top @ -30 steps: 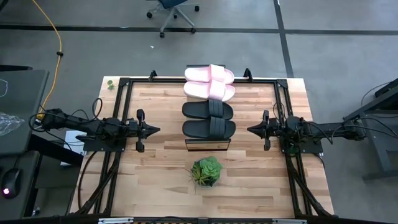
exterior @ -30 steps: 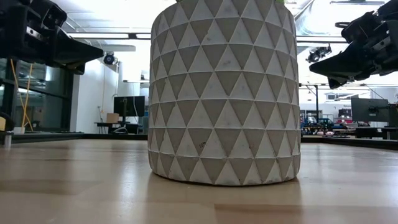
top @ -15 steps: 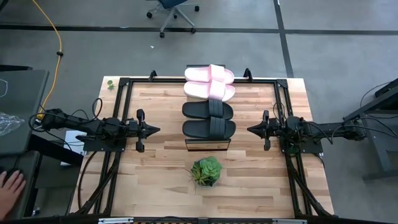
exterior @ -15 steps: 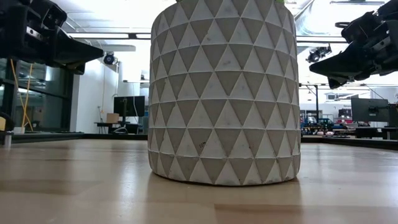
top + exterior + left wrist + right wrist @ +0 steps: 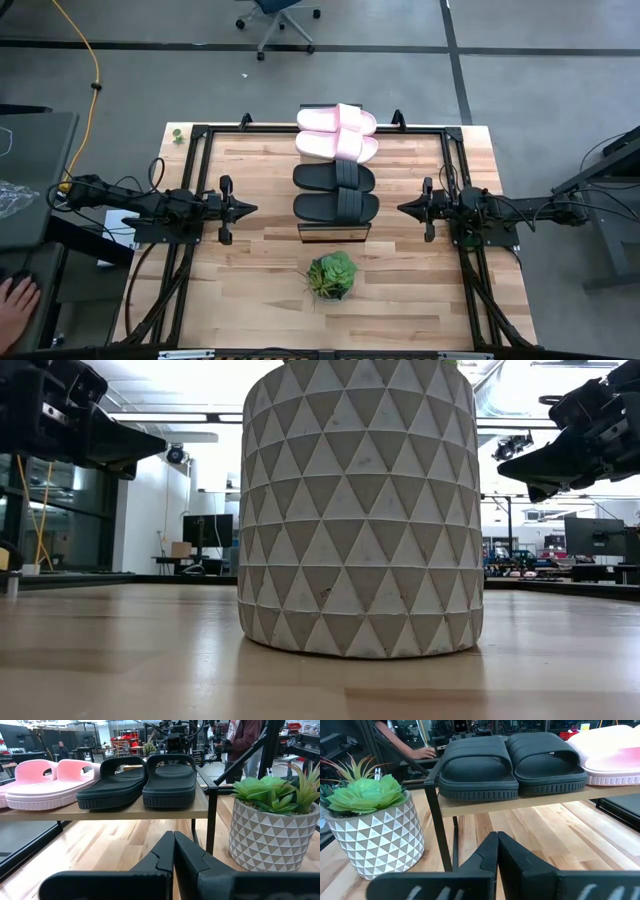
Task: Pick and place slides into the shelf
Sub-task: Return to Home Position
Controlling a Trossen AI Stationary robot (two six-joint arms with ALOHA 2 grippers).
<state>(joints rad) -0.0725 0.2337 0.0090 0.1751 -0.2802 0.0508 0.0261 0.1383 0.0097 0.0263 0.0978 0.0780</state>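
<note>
Two black slides and two pale pink slides lie side by side, soles down, on the plank top of the wooden shelf, which stands in the table's middle. The left wrist view shows the black slides and pink slides on the shelf plank. My left gripper hovers left of the shelf, shut and holding nothing. My right gripper hovers right of it, also shut and holding nothing. Both point toward the shelf.
A green leafy plant in a white triangle-patterned pot stands near the shelf's near end and fills the low view. A black frame borders the table. A person's hand shows at a desk left of the table.
Neither arm nor any slide has moved. A person's hand has come into view at the desk left of the table.
</note>
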